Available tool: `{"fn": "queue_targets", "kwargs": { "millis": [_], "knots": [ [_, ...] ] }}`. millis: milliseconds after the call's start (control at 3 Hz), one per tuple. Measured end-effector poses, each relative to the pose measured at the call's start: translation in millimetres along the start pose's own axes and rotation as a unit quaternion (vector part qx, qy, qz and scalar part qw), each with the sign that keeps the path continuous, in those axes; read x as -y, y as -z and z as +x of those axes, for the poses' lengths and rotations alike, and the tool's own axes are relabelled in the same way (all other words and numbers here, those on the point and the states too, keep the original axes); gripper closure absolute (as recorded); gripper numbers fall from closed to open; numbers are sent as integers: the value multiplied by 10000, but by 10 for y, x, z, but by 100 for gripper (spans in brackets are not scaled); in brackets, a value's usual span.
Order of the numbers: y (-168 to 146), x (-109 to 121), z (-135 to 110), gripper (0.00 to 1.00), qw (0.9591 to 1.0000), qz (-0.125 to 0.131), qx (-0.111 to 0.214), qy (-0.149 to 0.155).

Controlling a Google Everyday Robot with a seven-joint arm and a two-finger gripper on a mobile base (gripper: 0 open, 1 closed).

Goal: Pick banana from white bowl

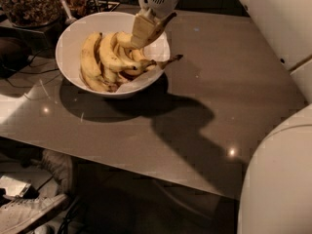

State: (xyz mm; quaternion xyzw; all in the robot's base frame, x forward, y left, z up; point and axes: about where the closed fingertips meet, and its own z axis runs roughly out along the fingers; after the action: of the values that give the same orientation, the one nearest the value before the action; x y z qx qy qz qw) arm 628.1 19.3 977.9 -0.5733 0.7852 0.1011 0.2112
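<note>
The white bowl (67,39) stands at the far left of the grey table and holds several ripe yellow bananas (92,57). My gripper (144,31) reaches down from the top over the bowl's right half. Its cream fingers are closed on one curved banana (126,39). That banana's dark stem (168,18) points up and to the right past the fingers. Another banana's stem (171,59) sticks out over the bowl's right rim.
A clear glass jar of nuts (29,4) stands behind the bowl at the far left, with utensils beside it. The grey table (219,82) stretches right and forward. My white arm (280,179) fills the right side. A shoe (24,213) lies on the floor below.
</note>
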Motion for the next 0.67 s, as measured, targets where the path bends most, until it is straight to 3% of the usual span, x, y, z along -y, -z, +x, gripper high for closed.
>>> {"fn": "queue_targets", "kwargs": {
  "millis": [333,667],
  "knots": [
    [101,-43,-73,100,9998,-12,194,-9],
    [351,-212,-49,100,9984,119,516,-221]
  ]
}}
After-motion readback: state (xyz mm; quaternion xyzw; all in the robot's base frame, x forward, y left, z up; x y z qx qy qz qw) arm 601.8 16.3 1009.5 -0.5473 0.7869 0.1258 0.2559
